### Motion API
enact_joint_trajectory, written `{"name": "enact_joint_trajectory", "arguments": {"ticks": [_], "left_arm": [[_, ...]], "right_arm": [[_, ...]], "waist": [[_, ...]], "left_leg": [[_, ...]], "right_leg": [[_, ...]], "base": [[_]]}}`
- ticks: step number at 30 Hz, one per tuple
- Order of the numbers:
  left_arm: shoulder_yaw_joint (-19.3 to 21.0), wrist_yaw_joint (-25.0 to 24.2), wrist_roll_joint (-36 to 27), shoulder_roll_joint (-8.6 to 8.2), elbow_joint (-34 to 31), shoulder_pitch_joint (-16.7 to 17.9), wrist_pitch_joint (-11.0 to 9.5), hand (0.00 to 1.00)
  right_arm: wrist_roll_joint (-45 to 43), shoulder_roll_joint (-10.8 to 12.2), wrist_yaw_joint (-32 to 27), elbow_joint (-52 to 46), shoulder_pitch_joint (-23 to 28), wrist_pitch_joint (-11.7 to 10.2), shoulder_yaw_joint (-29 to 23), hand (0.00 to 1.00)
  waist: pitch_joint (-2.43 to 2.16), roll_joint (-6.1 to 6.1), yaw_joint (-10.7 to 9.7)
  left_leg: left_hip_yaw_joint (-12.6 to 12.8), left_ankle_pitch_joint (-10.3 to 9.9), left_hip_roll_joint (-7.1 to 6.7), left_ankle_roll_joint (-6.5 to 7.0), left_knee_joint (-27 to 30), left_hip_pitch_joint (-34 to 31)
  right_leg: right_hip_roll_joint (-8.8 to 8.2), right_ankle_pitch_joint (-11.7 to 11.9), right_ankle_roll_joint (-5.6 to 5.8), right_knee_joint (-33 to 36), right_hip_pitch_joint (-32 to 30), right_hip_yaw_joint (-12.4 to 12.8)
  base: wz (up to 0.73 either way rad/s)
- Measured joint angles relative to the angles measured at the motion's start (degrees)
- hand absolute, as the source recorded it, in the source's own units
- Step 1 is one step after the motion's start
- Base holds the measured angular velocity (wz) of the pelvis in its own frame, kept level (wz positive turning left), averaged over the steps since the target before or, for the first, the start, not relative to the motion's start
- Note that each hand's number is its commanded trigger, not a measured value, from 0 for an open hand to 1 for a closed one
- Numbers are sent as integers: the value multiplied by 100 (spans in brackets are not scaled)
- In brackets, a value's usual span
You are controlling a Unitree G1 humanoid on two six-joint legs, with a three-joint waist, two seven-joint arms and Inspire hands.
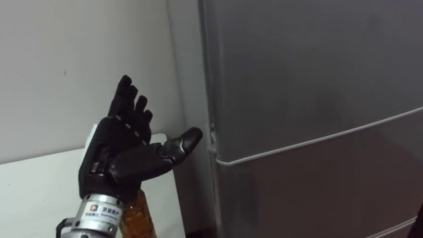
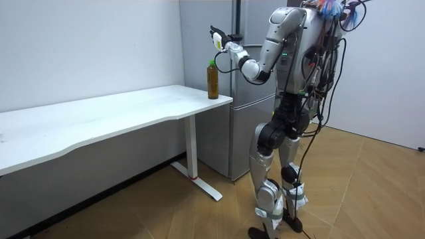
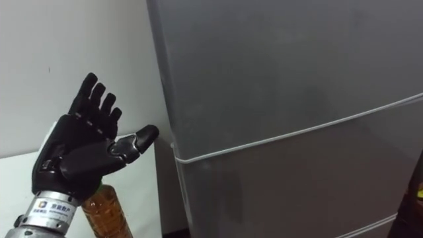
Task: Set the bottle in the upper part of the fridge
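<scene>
The bottle (image 1: 135, 215), clear plastic with amber liquid and a green cap, stands upright on the white desk (image 1: 33, 192), at the corner next to the fridge (image 1: 310, 99). Just above it the left hand (image 1: 122, 155) is raised, its black fingers straight and spread, holding nothing. The thumb points at the edge of the closed, smooth grey doors, near the seam between upper and lower. The robot stands before the fridge.

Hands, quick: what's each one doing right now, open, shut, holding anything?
Left hand: open, fingers spread, holding nothing; bottle stands below it.
Right hand: cannot be told.
</scene>
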Motion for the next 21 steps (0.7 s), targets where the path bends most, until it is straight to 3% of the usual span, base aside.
{"name": "enact_joint_trajectory", "arguments": {"ticks": [5, 11, 17, 21], "left_arm": [[-3, -373, -14, 0, -2, 0, 25, 0], [-37, -474, -44, 0, -107, 0, 35, 0], [-156, -611, -150, 58, -735, 2, 74, 0], [-163, -747, -317, 112, -993, 2, 72, 0]], "right_arm": [[-16, -1, 6, 22, -22, 0, 14, 0], [3, -4, 5, 25, -26, 0, 26, 0], [99, -44, 65, 95, -48, -4, 36, 0], [182, -157, 132, 232, -131, -5, 118, 0]], "waist": [[4, -6, 8], [4, 8, 6], [-11, 52, 40], [-2, 149, 39]], "left_leg": [[1, 0, 0, 0, 0, 2], [0, 0, 0, 0, 5, -21], [-8, 0, -2, 0, -7, -28], [-8, 0, -6, 0, -24, 1]], "right_leg": [[0, 0, 0, -29, 6, -7], [0, 0, 0, -36, 5, -24], [2, 1, 0, -41, 1, -27], [1, 1, 1, -39, 19, -35]], "base": [[0], [0], [0], [0]]}}
